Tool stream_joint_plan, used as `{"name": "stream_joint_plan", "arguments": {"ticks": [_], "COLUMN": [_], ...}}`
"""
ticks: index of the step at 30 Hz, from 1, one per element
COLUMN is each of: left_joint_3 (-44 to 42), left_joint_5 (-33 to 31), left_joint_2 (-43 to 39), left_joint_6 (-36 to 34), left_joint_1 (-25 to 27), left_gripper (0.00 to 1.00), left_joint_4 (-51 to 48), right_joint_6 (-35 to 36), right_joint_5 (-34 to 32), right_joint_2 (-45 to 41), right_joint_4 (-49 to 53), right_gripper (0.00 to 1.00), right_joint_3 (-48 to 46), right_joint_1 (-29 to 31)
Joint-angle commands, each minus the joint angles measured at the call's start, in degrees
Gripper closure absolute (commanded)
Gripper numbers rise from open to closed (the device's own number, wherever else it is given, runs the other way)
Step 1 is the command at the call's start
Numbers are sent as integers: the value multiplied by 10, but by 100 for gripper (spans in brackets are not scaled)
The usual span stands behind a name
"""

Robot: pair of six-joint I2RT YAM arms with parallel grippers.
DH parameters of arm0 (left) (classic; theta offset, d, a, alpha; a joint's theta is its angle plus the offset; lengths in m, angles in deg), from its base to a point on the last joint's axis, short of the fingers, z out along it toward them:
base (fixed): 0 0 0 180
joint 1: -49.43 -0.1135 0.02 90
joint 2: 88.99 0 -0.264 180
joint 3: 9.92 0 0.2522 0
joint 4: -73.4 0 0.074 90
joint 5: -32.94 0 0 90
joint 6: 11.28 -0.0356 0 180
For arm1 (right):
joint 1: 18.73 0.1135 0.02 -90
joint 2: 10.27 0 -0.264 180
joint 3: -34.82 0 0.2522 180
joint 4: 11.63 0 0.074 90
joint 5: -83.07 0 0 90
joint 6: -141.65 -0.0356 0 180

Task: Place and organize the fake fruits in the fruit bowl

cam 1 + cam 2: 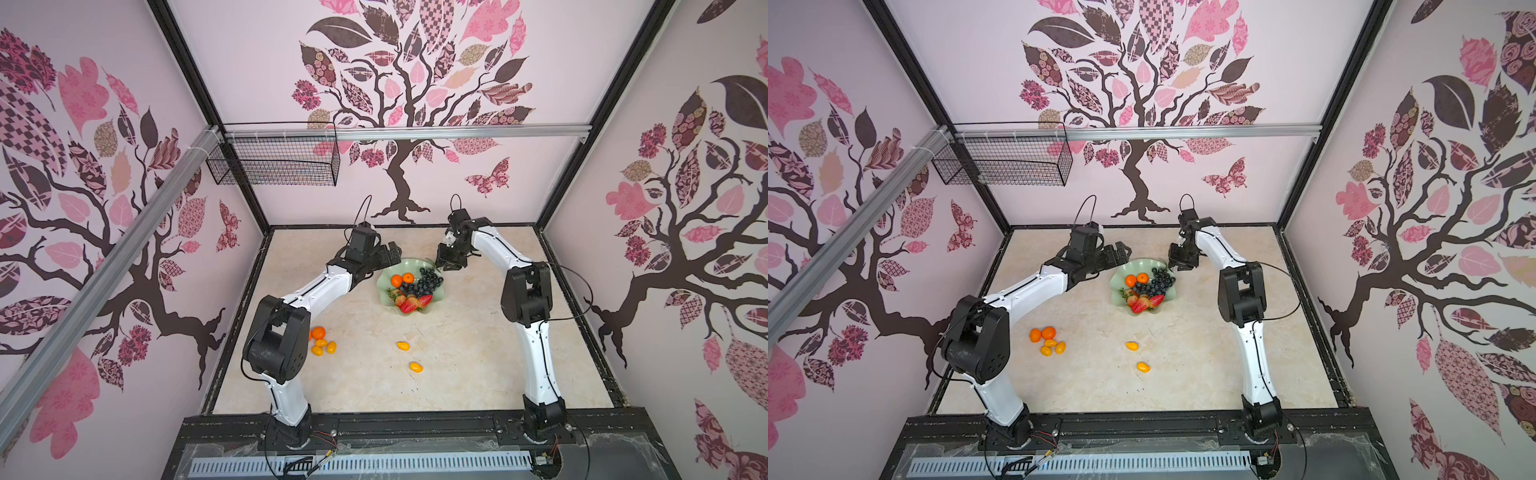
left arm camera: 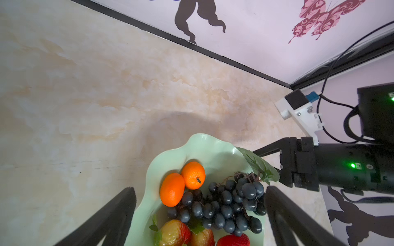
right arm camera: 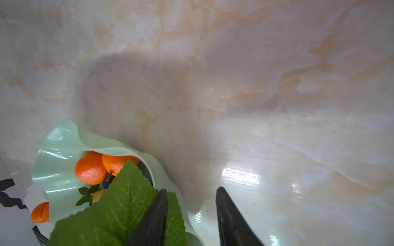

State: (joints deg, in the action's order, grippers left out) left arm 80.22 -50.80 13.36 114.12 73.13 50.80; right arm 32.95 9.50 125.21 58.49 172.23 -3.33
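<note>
The pale mint-green scalloped plastic fruit bowl (image 1: 412, 263) sits toward the far side of the marbled beige tabletop (image 1: 457, 365), already holding red strawberries (image 1: 409, 304) and other fruit. Both grippers hang at its far rim. The left gripper (image 1: 391, 252) has its black fingers spread wide and empty. The right gripper (image 3: 191, 190) is partly open, one finger lying over the green leaf (image 3: 128, 191) of the dark grape bunch (image 1: 428, 280) but pinching nothing.

Every loose fruit lies back toward the robot's base. A cluster of round oranges (image 1: 1049, 332) and small glossy yellow-orange ovals (image 1: 1050, 343) rests beside the left arm's elbow, so that arm looks better placed. Two lone ovals (image 1: 403, 345) lie about midway between the arms, their long axes roughly crosswise in both top views. They look smooth and likely to roll.
</note>
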Motion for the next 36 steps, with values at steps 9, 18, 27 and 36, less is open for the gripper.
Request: {"name": "stream_joint_plan", "arguments": {"ticks": [9, 18, 27, 36], "left_joint_3": [77, -12, -127, -203], "left_joint_5": [-181, -174, -129, -147], "left_joint_2": [-81, -221, -383, -529], "left_joint_6": [-114, -78, -69, 11], "left_joint_1": [25, 37, 28, 19], "left_gripper": [2, 2, 2, 2], "left_joint_4": [-187, -313, -422, -479], "right_joint_6": [-46, -91, -127, -186], "right_joint_5": [-176, -153, -209, -234], "right_joint_2": [-176, -360, -512, -473], "right_joint_4": [-85, -234, -307, -399], "right_gripper": [52, 51, 51, 51], "right_joint_3": [-168, -419, -601, -613], "right_joint_1": [0, 9, 135, 350]}}
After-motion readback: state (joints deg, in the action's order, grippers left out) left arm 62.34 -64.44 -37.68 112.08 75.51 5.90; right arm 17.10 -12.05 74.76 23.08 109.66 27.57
